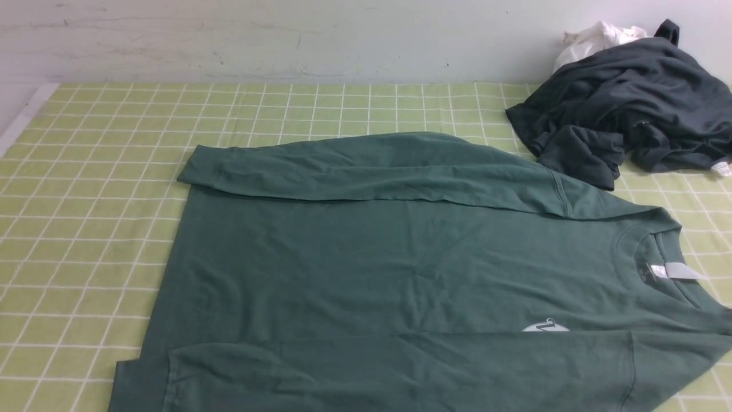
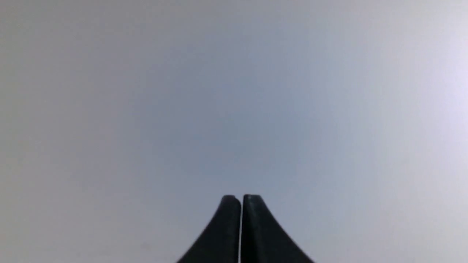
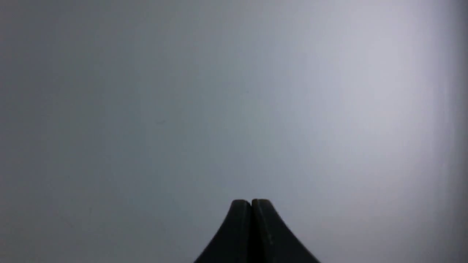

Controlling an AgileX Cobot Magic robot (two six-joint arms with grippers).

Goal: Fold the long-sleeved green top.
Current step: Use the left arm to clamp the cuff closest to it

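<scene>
The green long-sleeved top (image 1: 366,269) lies flat on the checked cloth in the front view, neck to the right with its white neck label (image 1: 675,270) and a white chest logo (image 1: 545,327). Its far sleeve (image 1: 366,169) is folded across the body toward the left, and its near sleeve (image 1: 400,366) lies along the front edge. Neither arm shows in the front view. My left gripper (image 2: 241,197) is shut and empty, facing a plain grey surface. My right gripper (image 3: 251,201) is shut and empty, facing the same kind of surface.
A dark charcoal-grey garment (image 1: 623,109) lies crumpled at the back right, with a small white cloth (image 1: 595,40) behind it. The yellow-green checked tablecloth (image 1: 86,171) covers the table, which ends at a pale wall (image 1: 286,34) at the back.
</scene>
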